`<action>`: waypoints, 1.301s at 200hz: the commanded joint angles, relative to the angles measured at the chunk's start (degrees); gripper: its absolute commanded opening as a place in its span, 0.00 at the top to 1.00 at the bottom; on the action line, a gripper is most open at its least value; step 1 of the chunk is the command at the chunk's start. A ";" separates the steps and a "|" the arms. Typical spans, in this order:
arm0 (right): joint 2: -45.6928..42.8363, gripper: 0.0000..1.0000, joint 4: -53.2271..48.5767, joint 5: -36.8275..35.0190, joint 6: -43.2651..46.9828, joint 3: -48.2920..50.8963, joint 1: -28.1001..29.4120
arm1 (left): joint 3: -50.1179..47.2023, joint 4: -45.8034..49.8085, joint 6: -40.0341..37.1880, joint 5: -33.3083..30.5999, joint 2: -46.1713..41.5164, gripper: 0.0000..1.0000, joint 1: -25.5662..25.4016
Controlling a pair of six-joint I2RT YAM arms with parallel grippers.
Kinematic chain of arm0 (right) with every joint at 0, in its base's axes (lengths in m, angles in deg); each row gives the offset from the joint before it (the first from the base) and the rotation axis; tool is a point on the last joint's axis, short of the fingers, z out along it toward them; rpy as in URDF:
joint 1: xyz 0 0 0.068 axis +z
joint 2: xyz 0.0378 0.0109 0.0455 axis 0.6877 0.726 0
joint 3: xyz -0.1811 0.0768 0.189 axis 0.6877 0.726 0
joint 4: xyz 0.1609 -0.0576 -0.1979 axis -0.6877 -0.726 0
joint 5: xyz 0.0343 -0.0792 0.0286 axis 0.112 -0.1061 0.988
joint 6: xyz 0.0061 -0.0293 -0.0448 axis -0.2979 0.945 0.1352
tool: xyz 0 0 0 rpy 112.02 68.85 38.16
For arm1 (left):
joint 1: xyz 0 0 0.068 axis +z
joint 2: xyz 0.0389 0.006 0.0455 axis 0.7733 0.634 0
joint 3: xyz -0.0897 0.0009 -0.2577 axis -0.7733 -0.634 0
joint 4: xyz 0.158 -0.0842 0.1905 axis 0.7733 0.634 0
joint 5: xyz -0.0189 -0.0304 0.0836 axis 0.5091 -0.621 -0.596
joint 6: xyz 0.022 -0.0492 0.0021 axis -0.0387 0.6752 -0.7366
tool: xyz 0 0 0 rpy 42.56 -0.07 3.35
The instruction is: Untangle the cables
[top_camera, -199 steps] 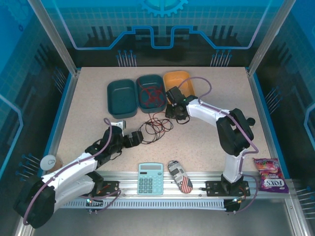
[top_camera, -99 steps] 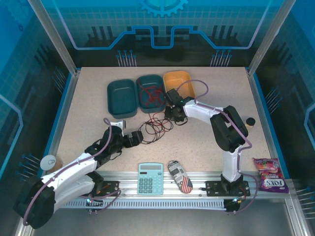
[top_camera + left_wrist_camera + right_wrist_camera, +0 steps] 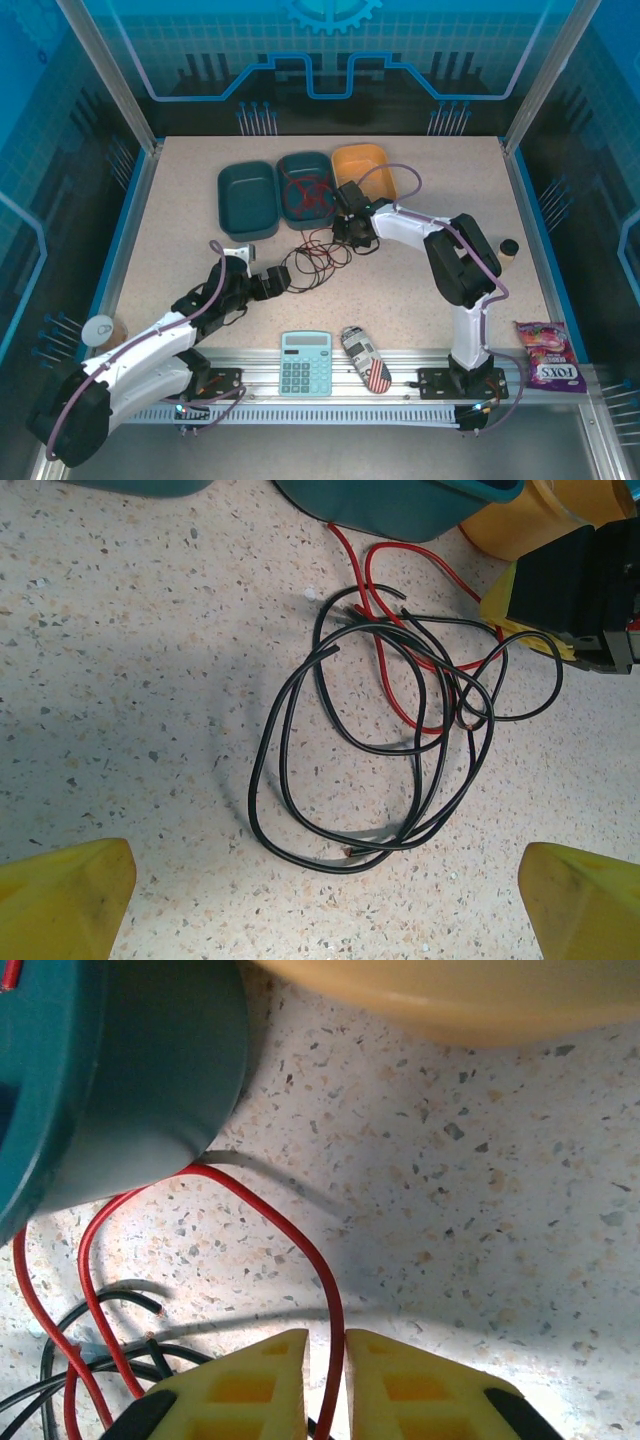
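Cables [image 3: 380, 740] lie in a loose tangle mid-table on the speckled table [image 3: 170, 250], just in front of the middle teal tub [image 3: 325, 165] & the orange tub [image 3: 362, 165] — mostly black loops w/ red strands crossing through. Left gripper [image 3: 320, 900] hovers at the near side of the heap, jaws wide apart, touching nothing. Right gripper [image 3: 325, 1370] is at the far edge of the tangle, beside the teal tub's wall. Its yellow fingers [image 3: 250, 1390] are nearly together, w/ one red cable [image 3: 300, 1250] running down into the slim gap (gripping or just straddling — can't tell). A red coil [image 3: 308, 195] sits inside that tub.
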 commanded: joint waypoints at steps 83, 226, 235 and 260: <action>-4.38 1.00 4.22 2.35 -0.62 2.40 0.91 | -1.18 0.84 0.04 -0.96 -2.04 0.01 0.36; -24.55 1.00 -1.17 -15.68 17.48 -3.22 11.14 | -1.38 -0.30 0.43 -0.78 -1.43 0.01 0.41; -25.46 1.00 -1.09 -16.60 18.89 -4.08 11.78 | -1.45 -0.29 0.53 -0.92 -1.39 0.01 0.41; -27.30 1.00 -1.55 -18.80 21.34 -6.84 12.84 | -1.67 -0.07 1.03 -1.45 -1.84 0.01 0.45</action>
